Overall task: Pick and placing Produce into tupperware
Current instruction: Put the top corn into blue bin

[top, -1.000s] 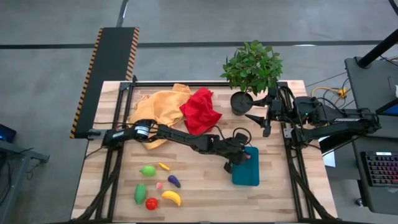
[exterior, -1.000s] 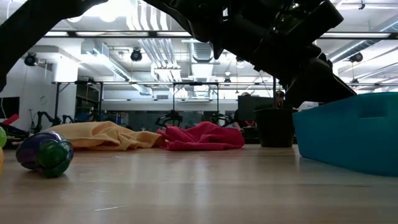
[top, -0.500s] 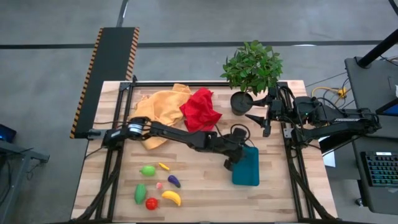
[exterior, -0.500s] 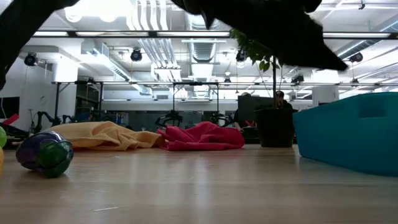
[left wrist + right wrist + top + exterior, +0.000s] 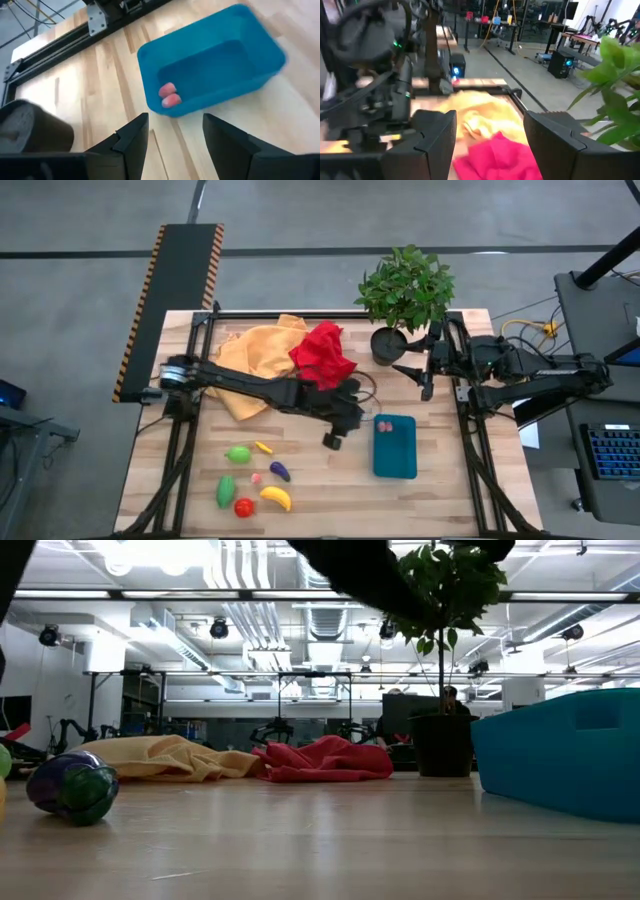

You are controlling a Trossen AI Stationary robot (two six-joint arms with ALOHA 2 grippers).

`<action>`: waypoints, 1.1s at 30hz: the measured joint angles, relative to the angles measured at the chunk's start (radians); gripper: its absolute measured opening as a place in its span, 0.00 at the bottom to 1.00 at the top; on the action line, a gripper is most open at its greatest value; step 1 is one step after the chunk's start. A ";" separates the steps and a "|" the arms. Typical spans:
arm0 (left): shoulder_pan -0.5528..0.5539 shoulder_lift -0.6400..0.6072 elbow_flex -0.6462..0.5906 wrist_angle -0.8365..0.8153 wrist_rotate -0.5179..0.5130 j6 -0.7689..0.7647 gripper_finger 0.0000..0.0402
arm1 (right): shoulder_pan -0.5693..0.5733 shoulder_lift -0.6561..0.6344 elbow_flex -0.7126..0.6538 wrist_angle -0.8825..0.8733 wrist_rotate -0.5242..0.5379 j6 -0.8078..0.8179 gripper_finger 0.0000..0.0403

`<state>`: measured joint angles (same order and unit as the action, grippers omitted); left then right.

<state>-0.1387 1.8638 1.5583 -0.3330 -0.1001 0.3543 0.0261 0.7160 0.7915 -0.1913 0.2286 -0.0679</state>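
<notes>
The left gripper (image 5: 333, 439) has drawn back from over the tupperware (image 5: 395, 447) to just left of it, fingers apart and empty; small pink bits (image 5: 168, 95) now lie inside. Remaining produce (image 5: 255, 477) sits well left of the tupperware. The right gripper (image 5: 423, 385) waits, parted, beyond it, beside the plant (image 5: 404, 288).

The tupperware (image 5: 395, 447) is the landmark. Two small produce bits (image 5: 383, 425) lie inside it at its far end. The other produce (image 5: 256, 478) sits well to its left; the potted plant (image 5: 404, 295) stands behind it.
</notes>
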 joint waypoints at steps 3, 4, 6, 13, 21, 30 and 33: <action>0.000 -0.139 -0.108 0.059 0.005 -0.009 0.43 | 0.004 -0.029 0.011 0.001 -0.121 0.064 0.56; 0.001 -0.193 -0.144 0.075 0.004 -0.014 0.43 | 0.008 -0.043 0.018 0.007 -0.182 0.068 0.56; 0.002 -0.290 -0.217 0.120 -0.001 -0.035 0.43 | 0.020 -0.071 0.018 0.011 -0.274 0.068 0.56; -0.001 -0.607 -0.530 0.421 -0.007 -0.056 0.43 | 0.094 -0.143 -0.046 0.019 -0.511 -0.093 0.56; 0.001 -0.843 -0.773 0.713 -0.012 -0.053 0.43 | 0.105 -0.148 -0.023 0.149 -0.340 -0.145 0.56; 0.000 -0.862 -0.859 0.735 -0.252 -0.039 0.43 | 0.105 -0.092 -0.049 0.127 0.355 -0.134 0.56; 0.000 -0.855 -0.826 0.830 -0.453 0.061 0.43 | 0.105 -0.075 -0.032 0.195 0.649 -0.143 0.56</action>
<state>-0.1390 1.0089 0.7324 0.4974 -0.5533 0.4158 0.1309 0.6413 0.7592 0.0032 0.8773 -0.2107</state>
